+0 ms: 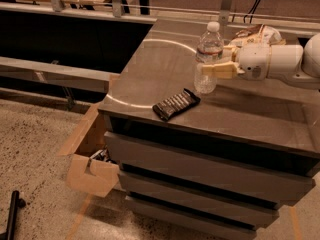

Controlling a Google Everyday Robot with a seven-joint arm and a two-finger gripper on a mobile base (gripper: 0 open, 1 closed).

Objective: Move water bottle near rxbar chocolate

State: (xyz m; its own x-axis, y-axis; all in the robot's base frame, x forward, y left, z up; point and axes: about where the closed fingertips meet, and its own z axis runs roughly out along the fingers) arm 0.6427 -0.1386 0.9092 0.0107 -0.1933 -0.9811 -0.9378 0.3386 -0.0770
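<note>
Counter (250,109) middle: pincer (213,67) clamps water bottle (209,48).

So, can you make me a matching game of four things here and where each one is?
1 water bottle
2 rxbar chocolate
3 snack bag
4 cardboard box

A low down, left of the drawers
B flat near the countertop's front edge
C at the countertop's back, behind the arm
D held in the gripper above the countertop

Pairs: 1-D, 2-B, 3-C, 4-A

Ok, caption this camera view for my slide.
The gripper holds the water bottle upright near the rxbar chocolate on the cabinet top.
</note>
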